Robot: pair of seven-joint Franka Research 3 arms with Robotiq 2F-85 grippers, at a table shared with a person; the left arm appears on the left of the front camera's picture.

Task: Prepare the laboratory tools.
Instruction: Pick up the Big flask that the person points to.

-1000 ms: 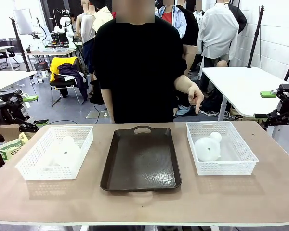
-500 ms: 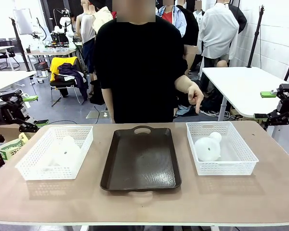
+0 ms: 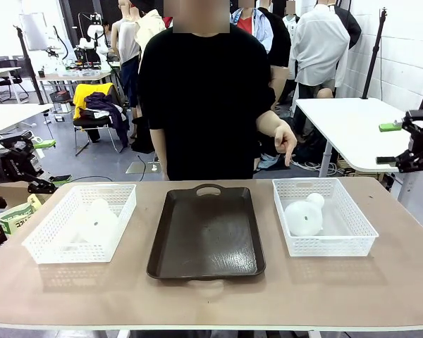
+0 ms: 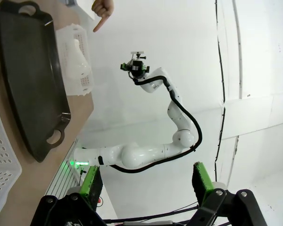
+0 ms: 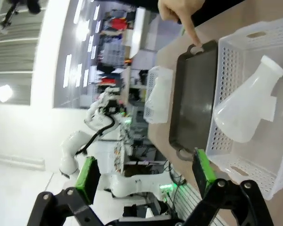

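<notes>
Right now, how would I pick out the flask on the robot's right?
Start at the dark brown tray mid-table. The white lattice basket on its right holds the flask, lying on its side, neck toward the person. Its twin lies in the left basket, beyond the tray.

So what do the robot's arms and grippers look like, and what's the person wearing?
The left arm and right arm are glossy white with rounded joints; a black cable runs along the right one. The left gripper and right gripper are black, two-fingered, with green pads. The person wears a black short-sleeved T-shirt.
</notes>
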